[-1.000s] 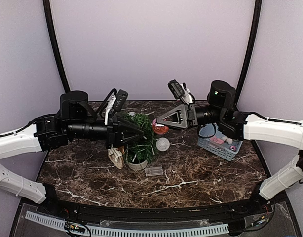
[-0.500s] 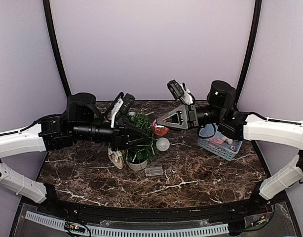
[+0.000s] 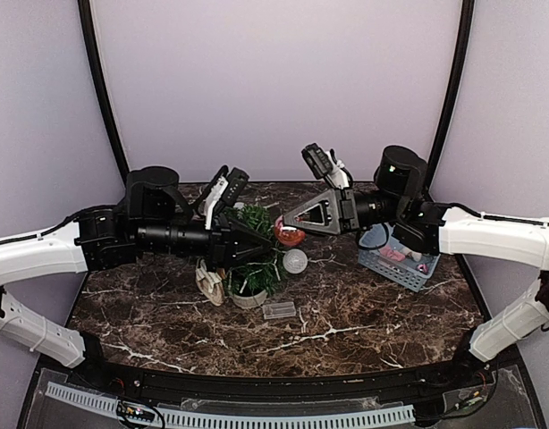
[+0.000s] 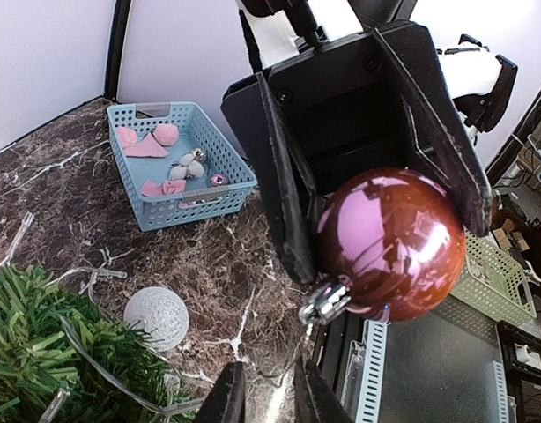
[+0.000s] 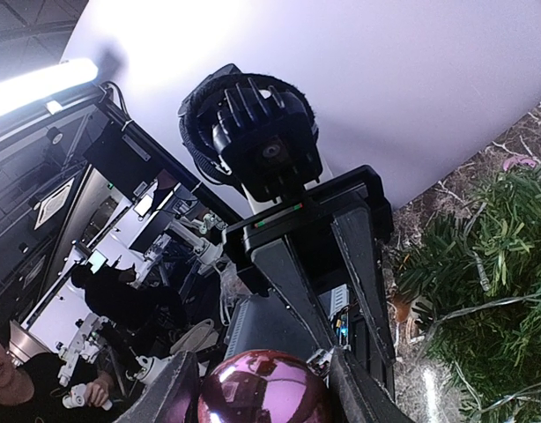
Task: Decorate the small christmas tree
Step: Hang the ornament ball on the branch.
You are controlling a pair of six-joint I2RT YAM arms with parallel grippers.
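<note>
The small christmas tree (image 3: 254, 256) stands mid-table in a pale pot, strung with a light wire; it also shows in the left wrist view (image 4: 41, 357) and the right wrist view (image 5: 495, 264). My right gripper (image 3: 289, 229) is shut on a shiny red bauble (image 3: 291, 237) and holds it in the air just right of the treetop. The bauble (image 4: 389, 242) has a silver cap with a thin thread hanging down. My left gripper (image 3: 259, 248) reaches over the tree, facing the bauble. Its jaws (image 4: 269, 395) stand a narrow gap apart, with the thread running down between the tips.
A white ball (image 3: 295, 260) lies right of the tree. A blue basket (image 3: 409, 271) with pink and small ornaments stands at the right. A clear plastic box (image 3: 279, 310) lies in front of the pot, and a beige ornament (image 3: 209, 281) lies to its left.
My left arm has pushed to the right over the tree, bringing its fingertips close under the bauble. The right gripper and bauble have barely moved.
</note>
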